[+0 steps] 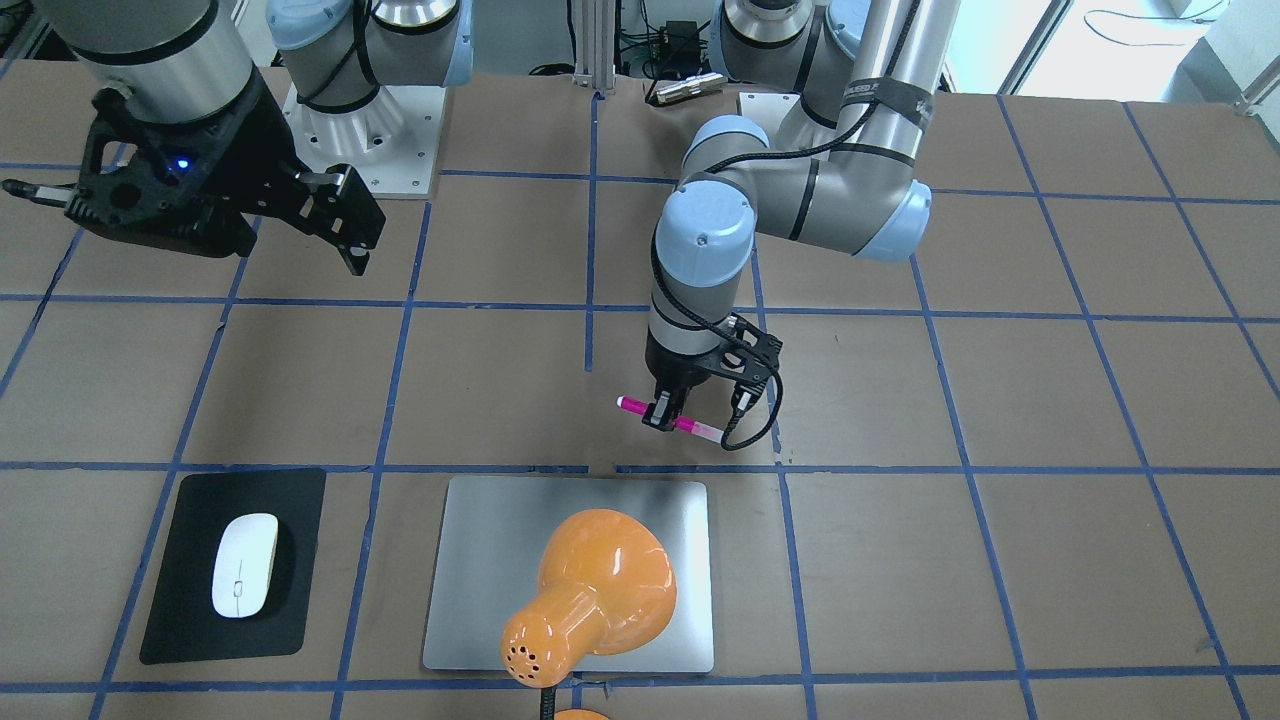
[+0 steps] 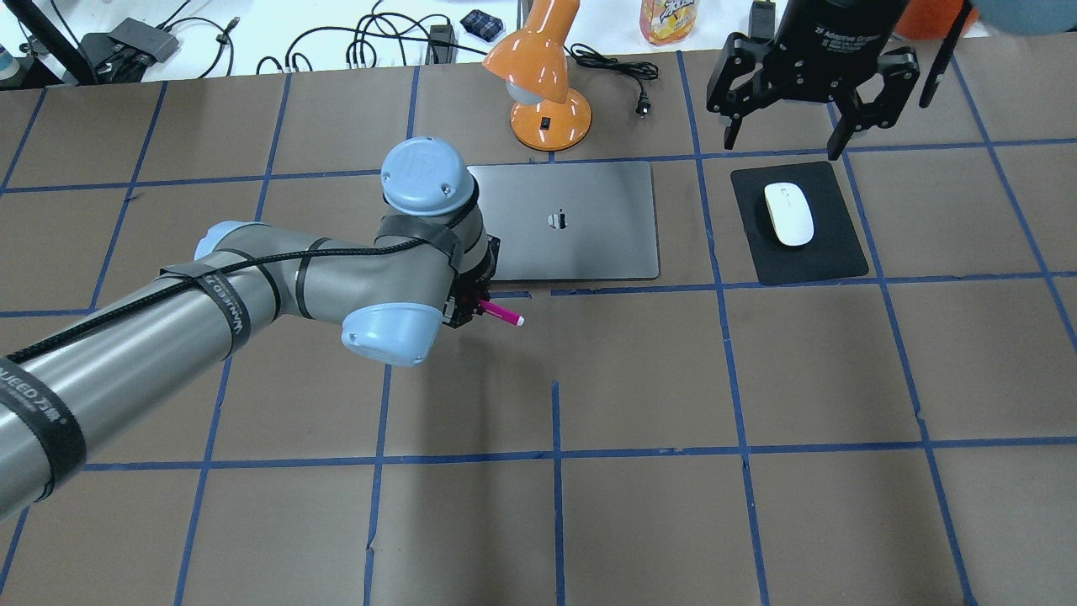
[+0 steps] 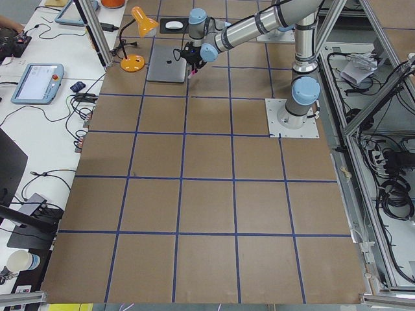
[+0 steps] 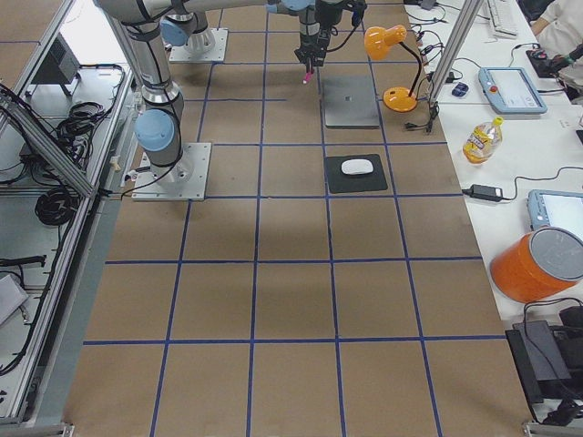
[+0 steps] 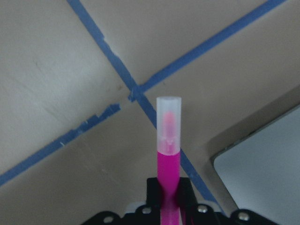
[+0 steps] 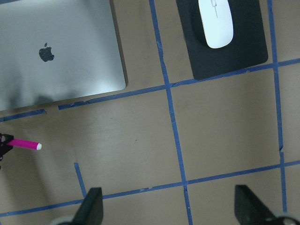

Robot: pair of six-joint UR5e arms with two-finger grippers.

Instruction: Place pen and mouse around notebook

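My left gripper (image 1: 665, 415) is shut on the magenta pen (image 1: 632, 405), which it holds level just above the table. The pen (image 2: 502, 315) hangs close to the robot-side edge of the silver notebook (image 2: 580, 244), near one corner (image 5: 262, 173). In the left wrist view the pen (image 5: 168, 154) sticks out over a blue tape crossing, pale end forward. The white mouse (image 2: 788, 214) lies on a black mat (image 2: 829, 252) beside the notebook. My right gripper (image 2: 782, 135) hangs open and empty, high above the bare table on my side of the mat.
An orange desk lamp (image 2: 547, 84) stands at the notebook's far edge, and its shade (image 1: 600, 580) hides part of the notebook (image 1: 480, 560) in the front-facing view. Cables, a bottle and tablets lie on the white bench beyond the table.
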